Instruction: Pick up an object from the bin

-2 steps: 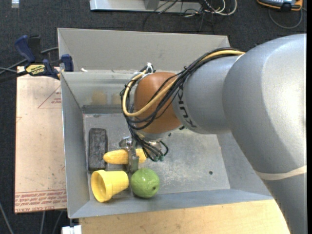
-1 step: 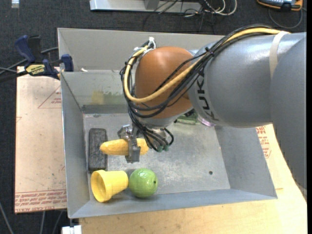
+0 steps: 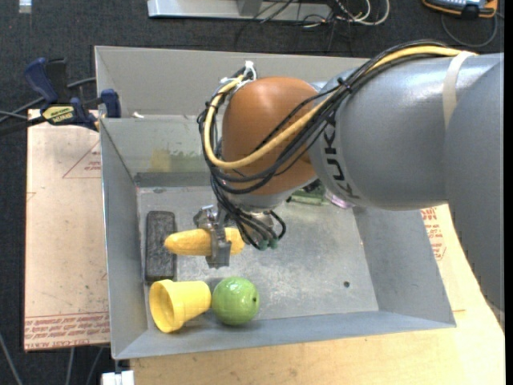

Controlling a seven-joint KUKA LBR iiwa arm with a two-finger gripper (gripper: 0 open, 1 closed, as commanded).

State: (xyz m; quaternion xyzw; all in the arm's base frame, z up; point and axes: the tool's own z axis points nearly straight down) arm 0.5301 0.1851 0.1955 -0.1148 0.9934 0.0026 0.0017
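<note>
At the lower left of the frame, close against the near wall of the grey metal bin (image 3: 117, 247): a yellow plastic cone-shaped cup (image 3: 178, 303) tipped on its side, mouth to the left, and just right of it, touching or nearly so, a round green apple (image 3: 236, 301). Just above those, left of centre on the bin floor: a yellow corn-cob-shaped toy (image 3: 184, 242), with the claw (image 3: 218, 247) down over its right-hand half. Cannot tell whether shut or parted, nor whether anything is gripped. Lies flat on the floor, by the look of it. Beside the cob's left tip, touching or almost: a dark grey rectangular block (image 3: 158, 243), set lengthwise up the frame. Farther back, toward the upper right, under the grey arm (image 3: 401, 135): a green-and-purple something (image 3: 311, 197), too hidden to name.

Judged as the grasp step. To do it well: squeeze across the cob's narrow width, not along it. Close firmly on the curved, probably slippery surface. Rise straight up, clear of the apple and cup just below. Seems placed right of the middle, so expect the left end to droop on lifting.

Runs left to right across the frame, nearly level, right end a little higher. Points its tapered left tip at the block.
</note>
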